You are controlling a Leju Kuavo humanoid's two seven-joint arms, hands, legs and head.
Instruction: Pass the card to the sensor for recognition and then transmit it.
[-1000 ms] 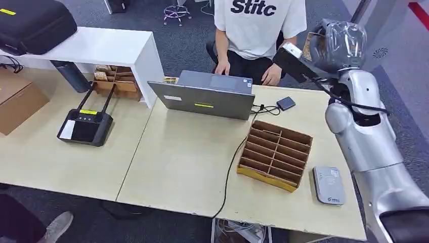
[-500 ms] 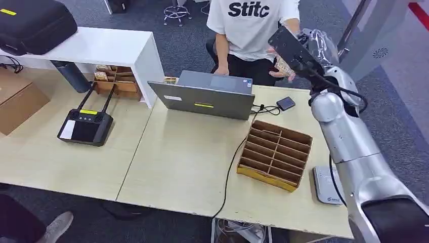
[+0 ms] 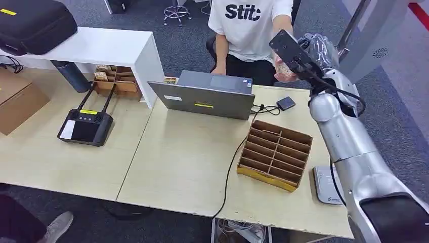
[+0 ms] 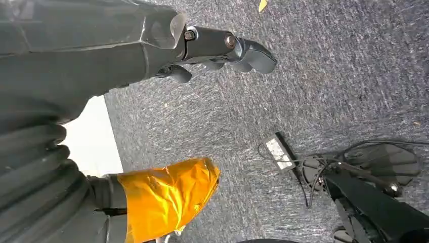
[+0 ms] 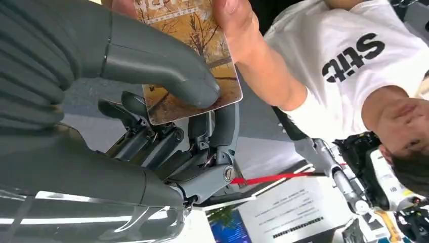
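Note:
My right hand point(image 3: 317, 46) is raised beyond the table's far right corner, in front of a seated person in a white T-shirt point(image 3: 250, 23). It holds a card point(image 5: 195, 58) printed with autumn trees, my thumb point(image 5: 167, 68) pressing on its face. The person's hand point(image 5: 233, 17) grips the card's other end; in the head view that hand point(image 3: 284, 71) sits just below my wrist camera. The grey card reader point(image 3: 324, 188) lies at the table's right front, partly behind my arm. My left hand point(image 4: 222, 48) hangs over the carpet, holding nothing.
An open laptop point(image 3: 205, 98) faces the person, with a cable running to the table's front edge. A cardboard divider box point(image 3: 275, 154) stands beside the reader, a small black device point(image 3: 286, 103) behind it. A black controller point(image 3: 85, 126) and a cardboard box point(image 3: 17, 101) sit at the left.
My right arm has moved only slightly, staying raised near the person. The person's hand has risen from their lap and taken hold of the card.

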